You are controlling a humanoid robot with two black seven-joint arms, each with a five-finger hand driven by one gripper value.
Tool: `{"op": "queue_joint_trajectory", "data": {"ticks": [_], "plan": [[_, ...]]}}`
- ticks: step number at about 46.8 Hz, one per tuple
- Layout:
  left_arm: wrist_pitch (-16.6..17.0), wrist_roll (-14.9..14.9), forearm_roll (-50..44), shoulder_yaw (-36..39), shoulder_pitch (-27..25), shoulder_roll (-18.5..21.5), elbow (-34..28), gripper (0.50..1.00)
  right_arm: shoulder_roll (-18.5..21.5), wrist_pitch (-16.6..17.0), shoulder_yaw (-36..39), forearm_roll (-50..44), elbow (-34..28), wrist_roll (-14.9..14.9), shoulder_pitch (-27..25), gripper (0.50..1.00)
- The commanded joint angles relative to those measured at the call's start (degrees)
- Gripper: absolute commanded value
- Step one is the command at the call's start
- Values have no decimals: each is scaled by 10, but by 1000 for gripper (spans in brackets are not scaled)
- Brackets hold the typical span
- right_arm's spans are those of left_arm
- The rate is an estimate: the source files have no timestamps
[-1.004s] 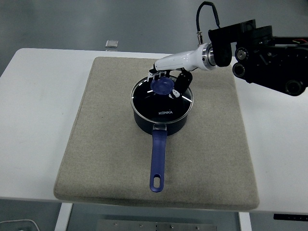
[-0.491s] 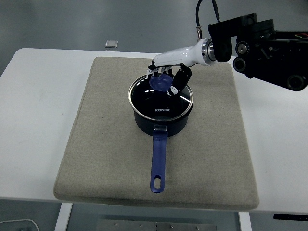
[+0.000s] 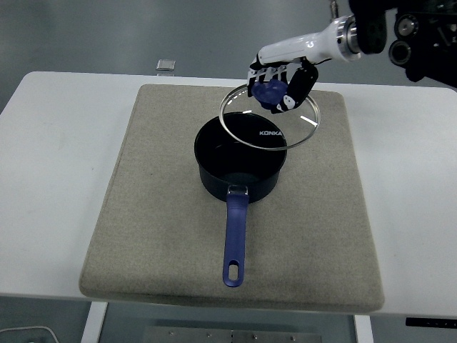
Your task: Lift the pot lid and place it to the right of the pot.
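A dark blue pot (image 3: pixel 239 164) with a long blue handle (image 3: pixel 234 239) stands uncovered in the middle of the beige mat (image 3: pixel 143 214), its handle pointing toward the near edge. The glass lid (image 3: pixel 270 120) hangs in the air above the pot's far right rim, tilted. My right hand (image 3: pixel 277 89) is shut on the lid's blue knob (image 3: pixel 271 91), reaching in from the upper right. The left arm does not show.
The mat lies on a white table (image 3: pixel 57 143). A small grey block (image 3: pixel 166 65) sits at the table's far edge. Bare mat stretches to the right of the pot.
My right hand has lifted the lid off the pot and carried it up and to the right. The pot now stands uncovered and has not moved.
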Motion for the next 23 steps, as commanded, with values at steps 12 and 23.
{"op": "queue_joint_trajectory", "data": {"ticks": [12,23], "plan": [[0,0,0,0,0,0,0,1000,-96,7,-12,-5,3,1,-19,500],[0,0,0,0,0,0,0,1000,-141,-7,-9,-8,6,4,-62,500]]}}
